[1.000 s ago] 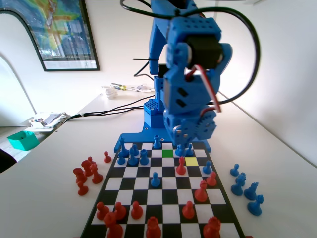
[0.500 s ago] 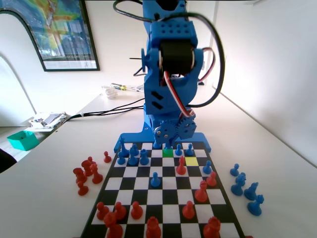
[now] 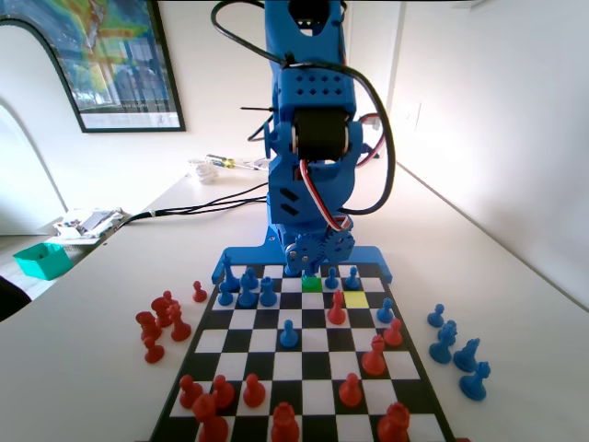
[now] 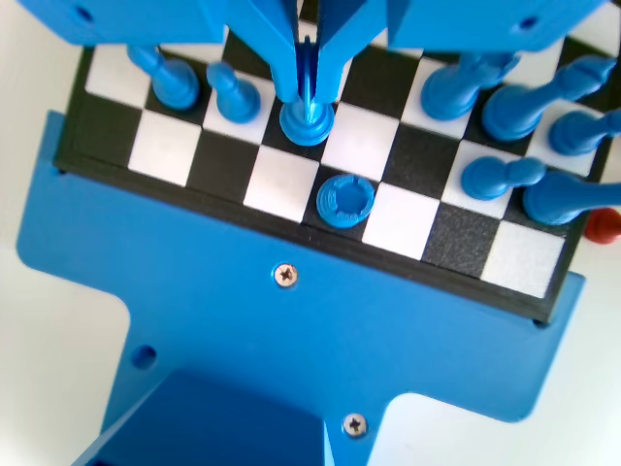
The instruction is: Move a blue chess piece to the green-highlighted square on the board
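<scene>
low over the board's far rows, the fingers [image 4: 307, 92] were closed narrowly around a blue chess piece [image 4: 307, 118], gripping its slim stem while its round base sat on a dark square in the wrist view. just beside that base, on the next square toward the board's edge, another blue piece [image 4: 345, 200] stood seen from straight above. more blue pieces [image 4: 543, 97] crowded the squares to the right in that view, and two stood to the left. in the fixed view the fingers [image 3: 309, 265] hung at the far end of the board [image 3: 304, 368], right above the green-highlighted square [image 3: 312, 284], with the yellow square [image 3: 355, 299] near it to the right. red pieces [image 3: 162, 322] and spare blue ones [image 3: 457, 354] stood on the worktop [image 3: 83, 368] at either side.
</scene>
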Motion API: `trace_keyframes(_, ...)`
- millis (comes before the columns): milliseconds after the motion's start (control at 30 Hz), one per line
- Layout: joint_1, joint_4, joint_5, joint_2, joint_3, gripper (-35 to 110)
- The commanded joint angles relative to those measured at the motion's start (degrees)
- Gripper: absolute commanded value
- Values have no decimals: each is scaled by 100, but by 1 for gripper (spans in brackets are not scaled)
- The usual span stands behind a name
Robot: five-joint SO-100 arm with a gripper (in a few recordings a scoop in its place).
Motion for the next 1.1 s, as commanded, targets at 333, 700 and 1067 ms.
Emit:
trace_keyframes(333, -272, -360, -70, 457, 334, 1)
trace_keyframes(700, -185, -211, -369, 483, 264, 12)
trace_keyframes(1067, 18, 940, -606, 580, -686, 15)
